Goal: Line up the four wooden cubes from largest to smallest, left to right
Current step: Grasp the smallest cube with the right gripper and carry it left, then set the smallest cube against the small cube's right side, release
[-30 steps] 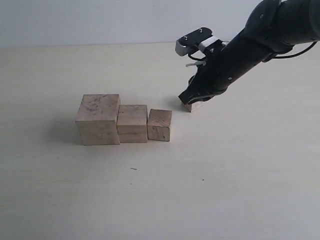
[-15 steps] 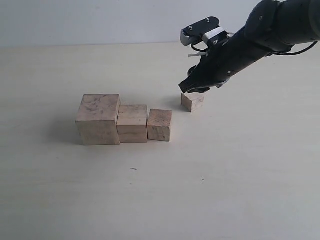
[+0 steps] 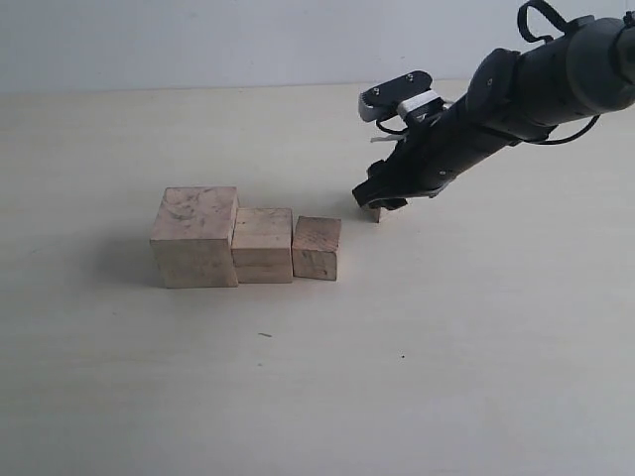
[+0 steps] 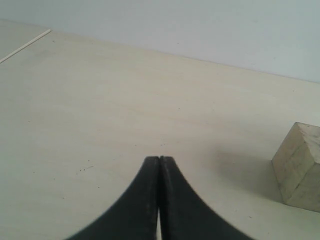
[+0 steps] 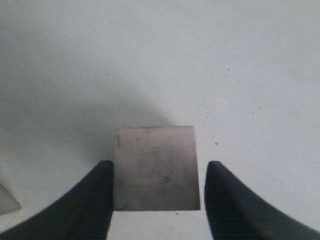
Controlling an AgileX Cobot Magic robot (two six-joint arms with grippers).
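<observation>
Right gripper (image 5: 160,166) straddling smallest cube (image 5: 156,170), jaws apart, lining up grasp for row's end; three larger cubes (image 3: 263,244) sitting in descending row. Left gripper (image 4: 159,195) idling, jaws pressed together.

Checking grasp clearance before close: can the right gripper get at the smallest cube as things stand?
Probably yes. The right gripper is open with a finger on each side of the smallest cube. Nothing lies between them, and the nearest neighbour cube stands clear off to the side.
</observation>
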